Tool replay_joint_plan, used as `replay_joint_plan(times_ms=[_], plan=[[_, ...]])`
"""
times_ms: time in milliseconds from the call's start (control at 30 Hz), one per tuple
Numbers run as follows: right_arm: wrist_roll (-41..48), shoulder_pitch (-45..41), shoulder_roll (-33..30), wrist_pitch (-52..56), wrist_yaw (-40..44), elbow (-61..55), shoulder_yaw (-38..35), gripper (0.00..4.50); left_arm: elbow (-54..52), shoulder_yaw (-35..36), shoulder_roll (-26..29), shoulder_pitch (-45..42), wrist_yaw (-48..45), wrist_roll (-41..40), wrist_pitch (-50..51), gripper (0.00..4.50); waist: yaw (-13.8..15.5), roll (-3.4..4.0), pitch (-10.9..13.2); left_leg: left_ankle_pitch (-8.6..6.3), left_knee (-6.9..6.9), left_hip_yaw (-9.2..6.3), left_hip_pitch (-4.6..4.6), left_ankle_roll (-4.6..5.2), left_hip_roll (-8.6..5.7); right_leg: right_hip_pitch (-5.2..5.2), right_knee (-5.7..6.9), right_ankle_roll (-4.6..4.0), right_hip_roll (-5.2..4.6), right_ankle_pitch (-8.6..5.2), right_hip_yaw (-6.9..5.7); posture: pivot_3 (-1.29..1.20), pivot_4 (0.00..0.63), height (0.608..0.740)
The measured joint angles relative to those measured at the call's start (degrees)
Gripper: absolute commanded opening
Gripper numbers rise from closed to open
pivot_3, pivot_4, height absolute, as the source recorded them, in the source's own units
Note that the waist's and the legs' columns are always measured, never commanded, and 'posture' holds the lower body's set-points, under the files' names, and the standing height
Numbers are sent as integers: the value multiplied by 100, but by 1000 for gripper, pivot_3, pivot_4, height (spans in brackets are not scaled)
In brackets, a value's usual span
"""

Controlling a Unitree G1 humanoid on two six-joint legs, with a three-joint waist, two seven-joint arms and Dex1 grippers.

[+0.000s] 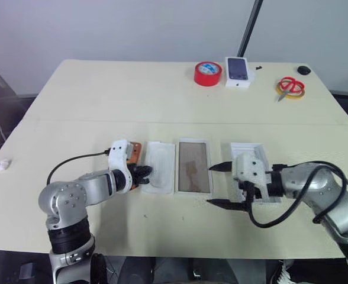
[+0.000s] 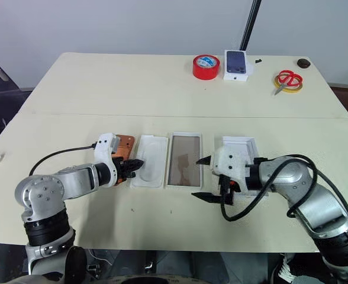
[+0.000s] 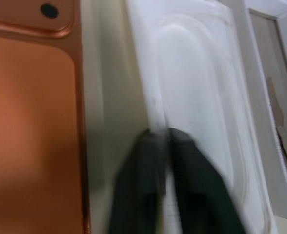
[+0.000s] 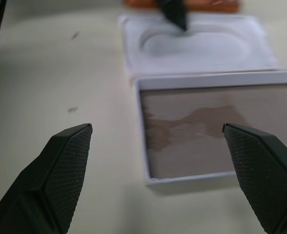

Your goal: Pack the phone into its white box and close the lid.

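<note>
The orange phone (image 1: 136,150) lies flat on the table, its near end hidden behind my left hand. Right beside it lies a white moulded insert (image 1: 160,165). My left gripper (image 1: 143,173) is shut on the insert's near left rim; the left wrist view shows the rim pinched between the black fingers (image 3: 192,170). The white box (image 1: 193,166), with its brownish floor, lies open just right of the insert. The lid (image 1: 248,148) rests further right, partly covered by my right hand. My right gripper (image 1: 213,185) stands wide open, pointing left at the box's near right edge, holding nothing.
At the table's far side are a red tape roll (image 1: 208,73), a small white box with a phone picture (image 1: 238,71), red-handled scissors (image 1: 291,86) on a yellow ring and a small black knob (image 1: 304,70). A crumpled white scrap (image 1: 1,164) lies at the left edge.
</note>
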Motion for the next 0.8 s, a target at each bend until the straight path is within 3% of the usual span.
replay_joint_plan(times_ms=[67,167,400,600,800], plan=[[-210,-67,49,-38,-2,9,272,4500,1,80,-89,-19,-10,50,19,120,0,0,0,1,1,0,0,-1,1,0,0,0,-1,0,0,0,150,732],[-538,-144,210,-142,-19,150,666,3646,11,500,-325,-144,-14,46,19,0,0,-3,2,2,2,-1,-1,-4,3,0,0,0,-2,0,-1,0,150,732],[-1358,-399,631,-404,-263,724,1269,150,15,1242,-495,-352,-1,-91,18,0,-4,-4,3,4,1,-3,-1,-8,3,-2,0,0,-1,0,-2,0,150,732],[-1490,-439,855,-475,-181,743,1380,64,13,1610,-339,-532,38,-205,18,0,-2,-7,4,6,1,-6,-1,-11,5,0,0,0,-2,0,-6,0,150,732],[-1640,-762,1496,-200,-426,807,1519,64,-57,1510,-262,-556,135,-307,18,0,-10,-7,4,9,0,-8,-1,-17,8,-1,3,0,-5,0,-6,0,150,732]])
